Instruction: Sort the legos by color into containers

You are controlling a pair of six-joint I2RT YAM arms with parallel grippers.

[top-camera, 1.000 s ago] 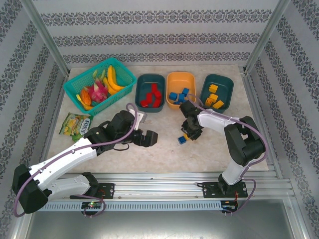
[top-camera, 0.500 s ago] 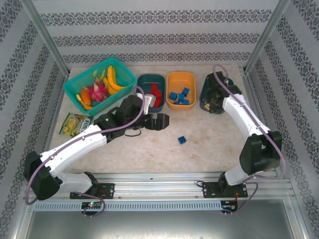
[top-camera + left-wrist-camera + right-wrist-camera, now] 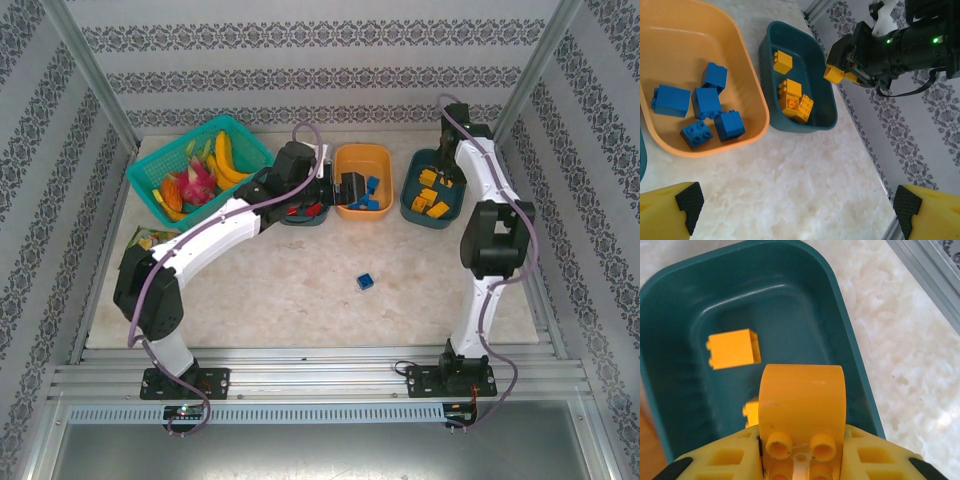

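Note:
My right gripper (image 3: 802,457) is shut on a yellow-orange lego (image 3: 802,400) above the right dark teal tub (image 3: 670,315), where another yellow brick (image 3: 733,348) lies. From above, that gripper (image 3: 446,170) hangs over the tub's (image 3: 410,203) far part, with several yellow bricks (image 3: 432,203) inside. My left gripper (image 3: 797,207) is open and empty over the orange tub (image 3: 752,80), which holds several blue bricks (image 3: 705,102). One blue brick (image 3: 366,282) lies alone mid-table. The left teal tub (image 3: 300,219) holds red bricks (image 3: 310,210), mostly hidden by my left arm.
A bright teal lattice basket (image 3: 232,122) of toy fruit stands at the back left, and a green snack packet (image 3: 148,238) lies in front of it, partly under my left arm. The metal frame rail (image 3: 935,275) runs close along the right tub's side.
My right arm carried the yellow brick from mid-table to over the right teal tub. My left arm swung from the table's middle out to the orange tub.

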